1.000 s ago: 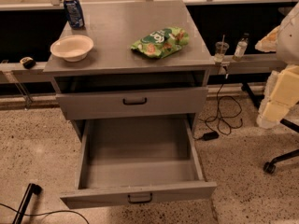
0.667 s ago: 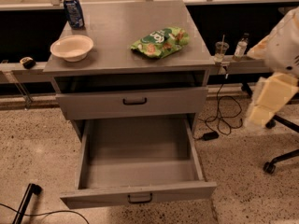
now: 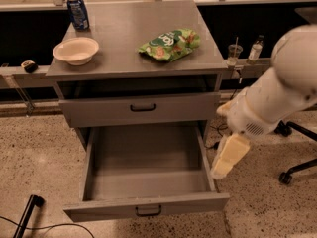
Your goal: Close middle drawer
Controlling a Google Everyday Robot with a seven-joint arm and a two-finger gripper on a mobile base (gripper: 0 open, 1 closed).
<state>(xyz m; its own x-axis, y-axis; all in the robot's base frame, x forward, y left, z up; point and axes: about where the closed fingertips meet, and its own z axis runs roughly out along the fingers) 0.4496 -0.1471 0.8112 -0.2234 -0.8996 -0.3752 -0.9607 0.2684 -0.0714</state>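
Note:
The middle drawer is pulled far out of the grey cabinet. Its plain grey inside is empty, and its low front panel with a small black handle faces me at the bottom. Above it sits the grey drawer with the taller front panel, partly pulled out. My gripper, cream-coloured at the end of the white arm, hangs at the open drawer's right side wall, about halfway along it. The lowest drawer is out of view.
On the cabinet top are a white bowl, a blue can and a green chip bag. A cup and a bottle stand on the ledge at right. An office chair base is at right, and a black rod at lower left.
My arm and gripper have swung left and down from the far right to the open drawer's right side. The drawer has not moved.

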